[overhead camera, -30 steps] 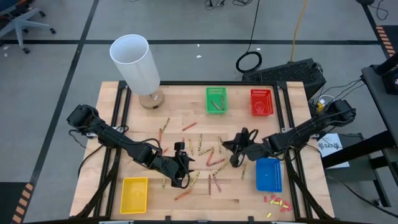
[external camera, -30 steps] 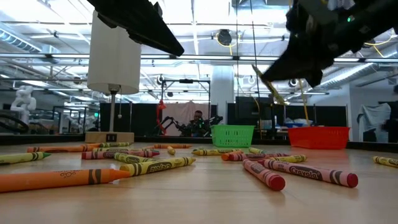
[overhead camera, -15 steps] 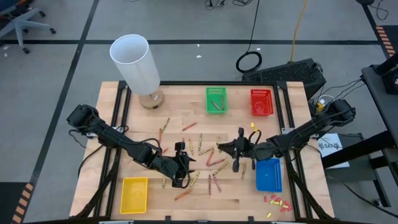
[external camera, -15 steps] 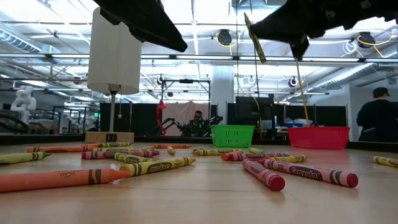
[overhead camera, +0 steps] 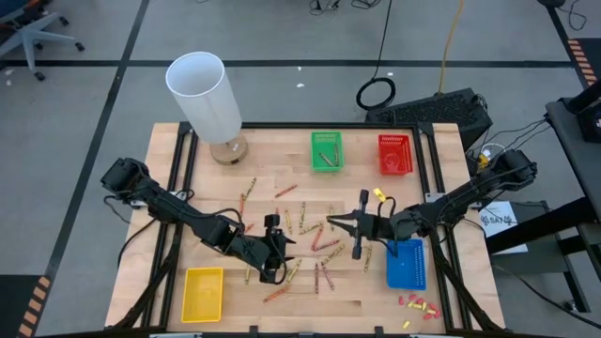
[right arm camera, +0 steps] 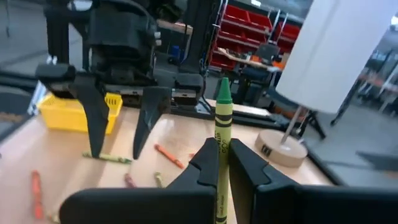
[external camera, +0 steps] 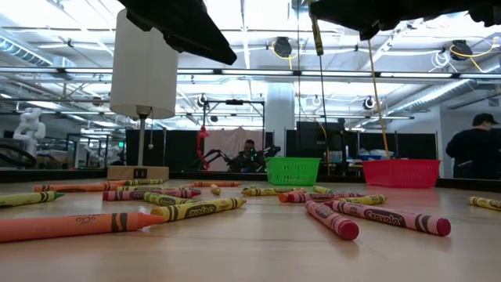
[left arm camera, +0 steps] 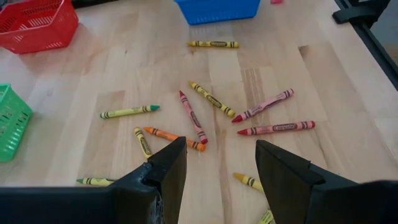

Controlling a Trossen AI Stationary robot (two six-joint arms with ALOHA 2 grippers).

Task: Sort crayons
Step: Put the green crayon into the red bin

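Two arms over table (overhead camera: pixel 441 291).

High view: right gripper (overhead camera: pixel 360 222) at frame centre-right, fingers clamped on green crayon (overhead camera: pixel 380 194). Green basket (overhead camera: pixel 327 151) upper centre. Judgement: carry crayon high over strewn crayons (overhead camera: pixel 310 230), release only above basket. Left gripper (overhead camera: pixel 272 246) lower centre, fingers apart, empty.

Low view: held crayon (external camera: pixel 316 35) at top edge; gripper cut off.

Right wrist view: crayon (right arm camera: pixel 221 152) upright between fingers; lower end hidden.

Left wrist view: fingers (left arm camera: pixel 166 167) spread, nothing between.

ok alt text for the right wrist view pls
The right gripper is shut on a green-tipped olive-yellow crayon held upright. Beyond, the left gripper hangs open above the wooden table, with a yellow basket and white lamp behind.
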